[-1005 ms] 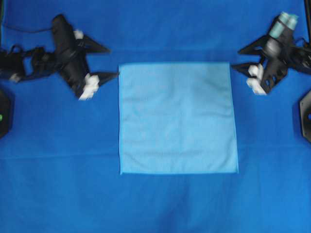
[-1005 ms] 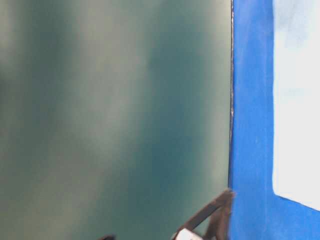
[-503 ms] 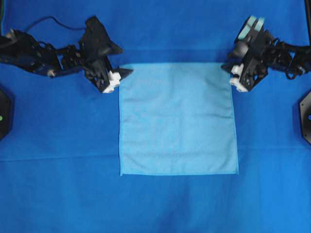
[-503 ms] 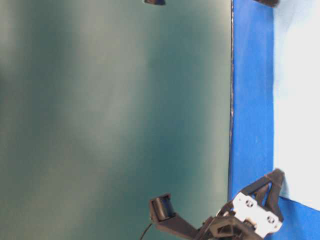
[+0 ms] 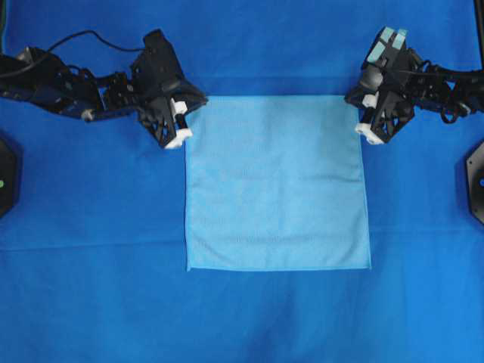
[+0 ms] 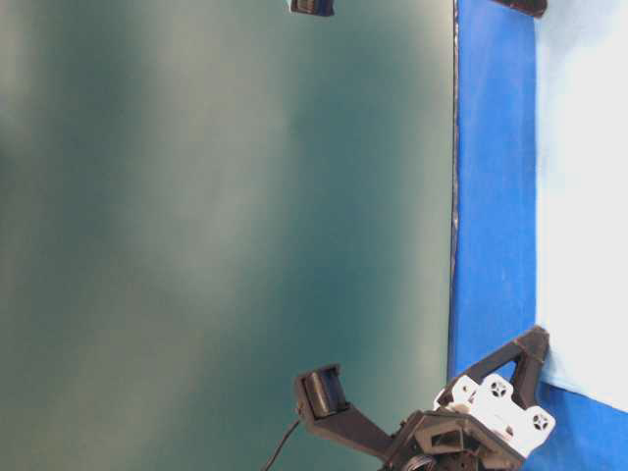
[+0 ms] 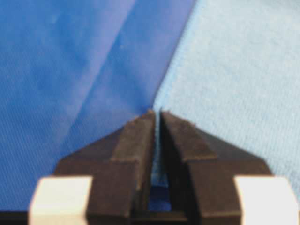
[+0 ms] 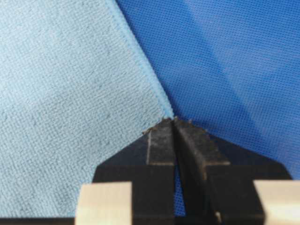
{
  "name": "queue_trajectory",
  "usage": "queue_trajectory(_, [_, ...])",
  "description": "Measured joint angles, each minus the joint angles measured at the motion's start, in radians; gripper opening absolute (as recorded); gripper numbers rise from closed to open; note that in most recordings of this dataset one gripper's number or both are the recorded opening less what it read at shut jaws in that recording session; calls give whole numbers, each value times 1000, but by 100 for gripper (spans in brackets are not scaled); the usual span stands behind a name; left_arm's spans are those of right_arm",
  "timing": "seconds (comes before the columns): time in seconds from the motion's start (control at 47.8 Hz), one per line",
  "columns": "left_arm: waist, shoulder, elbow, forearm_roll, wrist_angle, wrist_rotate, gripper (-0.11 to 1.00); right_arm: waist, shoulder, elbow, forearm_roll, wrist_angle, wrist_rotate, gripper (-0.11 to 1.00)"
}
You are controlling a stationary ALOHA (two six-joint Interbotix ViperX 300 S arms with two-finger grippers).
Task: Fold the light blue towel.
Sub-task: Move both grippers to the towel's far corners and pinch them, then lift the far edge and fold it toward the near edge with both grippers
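Observation:
The light blue towel (image 5: pixel 277 181) lies flat and square on the royal-blue table covering (image 5: pixel 242 318). My left gripper (image 5: pixel 187 107) sits at its far left corner. In the left wrist view its jaws are shut, with the towel's (image 7: pixel 234 70) hem pinched between the dark fingertips (image 7: pixel 140 136). At the far right corner is my right gripper (image 5: pixel 362 107), also shut. In the right wrist view the towel's (image 8: pixel 70 93) hem runs straight into the closed tips (image 8: pixel 161 136). The table-level view shows the left gripper (image 6: pixel 535 343) touching the towel's (image 6: pixel 589 196) corner.
Dark arm mounts stand at the left edge (image 5: pixel 6 178) and right edge (image 5: pixel 476 181) of the table. A black cable (image 5: pixel 83 34) loops behind the left arm. The covering has a fold crease (image 5: pixel 91 242) across its middle. A green floor shows past the table's edge.
Both grippers moved inward from beside the towel onto its two far corners, then closed from wide open to shut on the hem. The towel has stayed flat.

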Motion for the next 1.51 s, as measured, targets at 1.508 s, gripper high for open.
queue_trajectory(1.508, [-328, -295, 46, 3, 250, -26, 3, 411, -485, 69, 41, 387, 305, 1])
